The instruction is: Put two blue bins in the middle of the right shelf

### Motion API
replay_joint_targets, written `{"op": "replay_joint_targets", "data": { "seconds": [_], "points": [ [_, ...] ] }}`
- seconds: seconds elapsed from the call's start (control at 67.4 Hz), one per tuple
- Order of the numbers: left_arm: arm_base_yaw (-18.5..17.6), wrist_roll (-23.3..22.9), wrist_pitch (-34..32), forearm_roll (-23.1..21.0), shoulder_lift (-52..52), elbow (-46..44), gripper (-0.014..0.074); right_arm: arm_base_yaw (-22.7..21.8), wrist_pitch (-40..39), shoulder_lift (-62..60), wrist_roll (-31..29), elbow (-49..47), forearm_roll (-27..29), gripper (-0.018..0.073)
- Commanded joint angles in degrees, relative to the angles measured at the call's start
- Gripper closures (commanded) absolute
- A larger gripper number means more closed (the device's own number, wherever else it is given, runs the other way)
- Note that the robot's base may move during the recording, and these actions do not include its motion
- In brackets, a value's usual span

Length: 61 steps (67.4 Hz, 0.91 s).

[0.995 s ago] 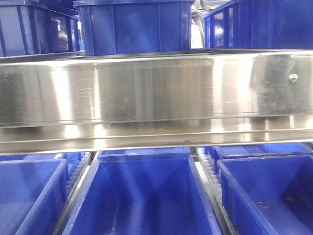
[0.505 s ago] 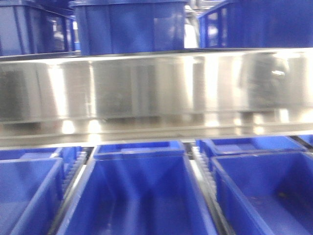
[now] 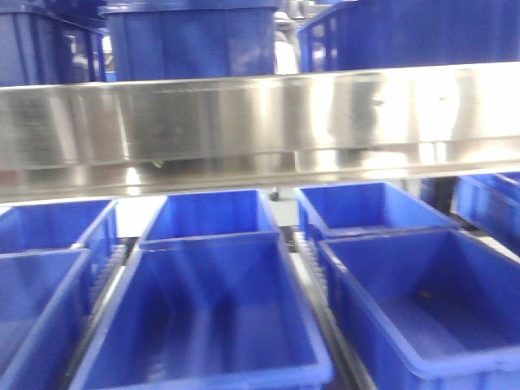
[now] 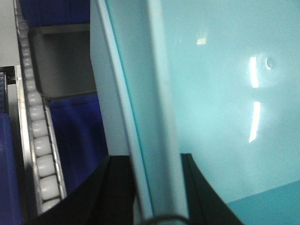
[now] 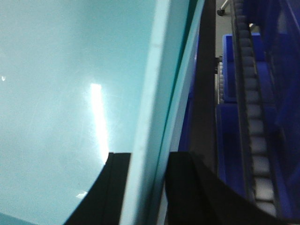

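Left gripper (image 4: 147,161): black fingers closed on the rim of the pale cyan bin (image 4: 225,93), one inside the wall, one outside. Right gripper (image 5: 149,157) is clamped the same way on the opposite rim, so the bin hangs between the two arms. The rim shows a double edge in both wrist views; can't tell if that's a second bin nested in. A white roller track (image 4: 37,140) and dark blue bins run alongside, below the held bin. Front cam vs 1 s ago: the middle tier's steel front rail (image 3: 244,122) sits higher in frame and has slid left, the screw head is lost in blur, and more of the lower tier is exposed, with a back row of dark blue bins (image 3: 211,215) now visible behind the front row
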Motion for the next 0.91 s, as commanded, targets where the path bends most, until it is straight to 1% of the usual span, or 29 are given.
{"op": "replay_joint_targets", "data": {
  "seconds": [0.0, 0.891],
  "points": [
    [-0.4, 1.0, -3.7, -4.3, -1.4, -1.0, 0.0707, -0.1, -3.9, -0.7, -0.2, -0.7, -1.1, 0.0721],
    [-0.4, 1.0, -3.7, -4.3, -1.4, -1.0, 0.0707, -0.1, -3.9, -0.7, -0.2, -0.7, -1.1, 0.0721]
  ]
}}
